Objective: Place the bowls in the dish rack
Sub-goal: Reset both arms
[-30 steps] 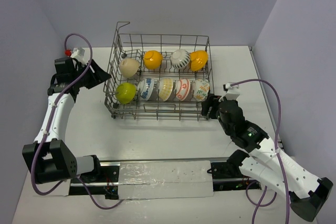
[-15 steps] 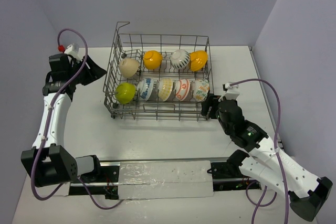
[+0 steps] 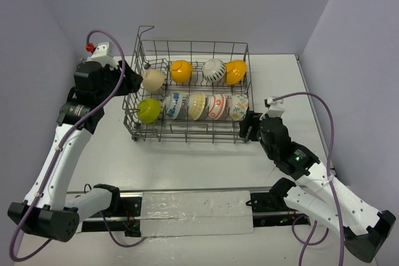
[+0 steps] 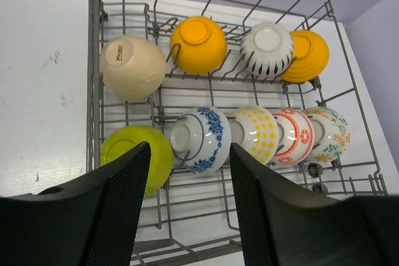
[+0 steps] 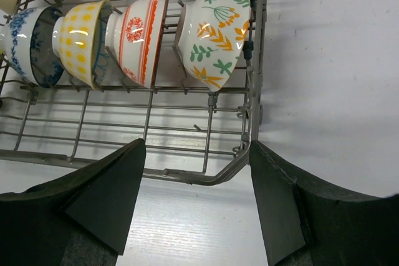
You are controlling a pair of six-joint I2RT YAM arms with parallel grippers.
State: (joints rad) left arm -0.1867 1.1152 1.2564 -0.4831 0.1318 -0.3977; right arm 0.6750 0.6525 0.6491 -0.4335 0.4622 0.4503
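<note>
The bowls [image 3: 196, 106] stand on edge in the dish rack [image 3: 187, 136], mid-frame. The left hand [image 4: 190, 154] and right hand [image 5: 196, 147] gape, holding nothing. The bowls look glazed, hard, likely slippery and breakable: pinch a rim.

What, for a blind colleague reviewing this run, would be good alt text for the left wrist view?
A grey wire dish rack holds nine bowls in two rows: tan, orange, striped white and ribbed orange behind; lime green, blue-floral, yellow-dotted, red-patterned and leaf-patterned in front. The open, empty left claw frames the foreground with black fingers.
</note>
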